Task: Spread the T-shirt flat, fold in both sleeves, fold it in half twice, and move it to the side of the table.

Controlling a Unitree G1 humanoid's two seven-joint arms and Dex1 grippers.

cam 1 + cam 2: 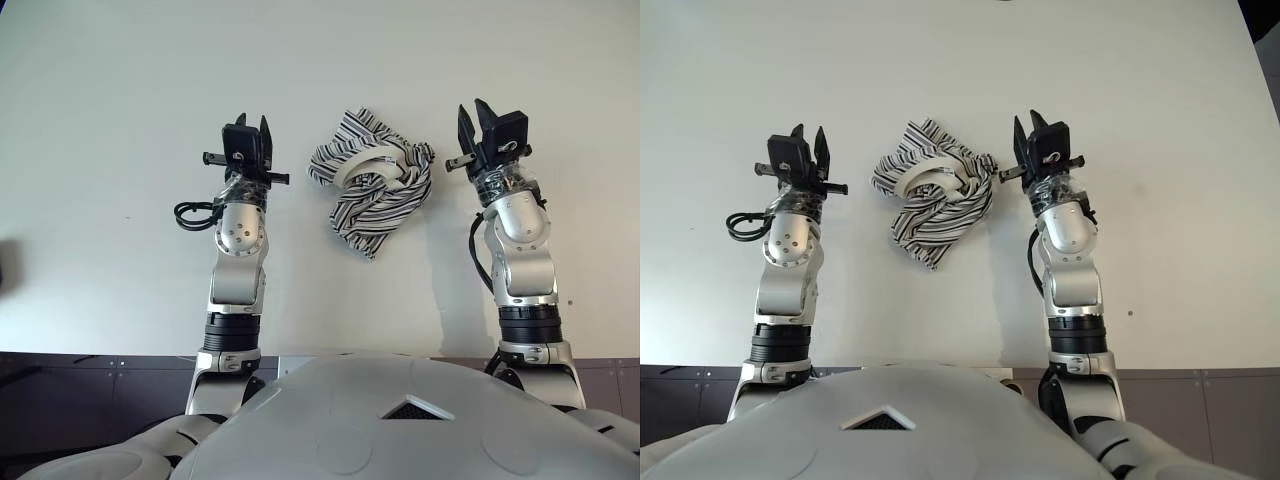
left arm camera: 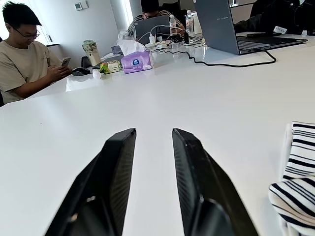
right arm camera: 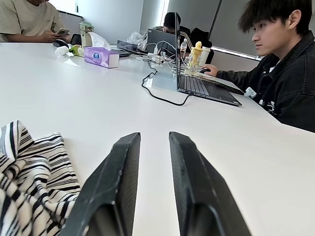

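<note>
One T-shirt point(image 1: 372, 185), striped black and white with a white neckband showing, lies crumpled in a single heap on the white table point(image 1: 120, 80). It sits near the middle of the table, between the robot's two arms, and is neither spread nor folded.

There are two grippers, one on each side of the heap, and both point away from the robot across the table. The left gripper point(image 1: 252, 122) is set apart from the shirt's left edge. Its two black fingers point(image 2: 118, 162) are parted with a narrow gap between them and hold nothing. The right gripper point(image 1: 472, 110) is near the shirt's right edge without touching it. Its two fingers point(image 3: 115, 167) are likewise parted and empty. Each wrist view shows a corner of the striped cloth beside that arm's fingers.

Farther along the table stands one purple tissue box point(image 2: 137, 61). An open grey laptop point(image 2: 231, 27) sits past it, and one black cable point(image 2: 221, 62) trails across the tabletop from it. A second open laptop point(image 2: 152, 24) sits behind the tissue box.
</note>
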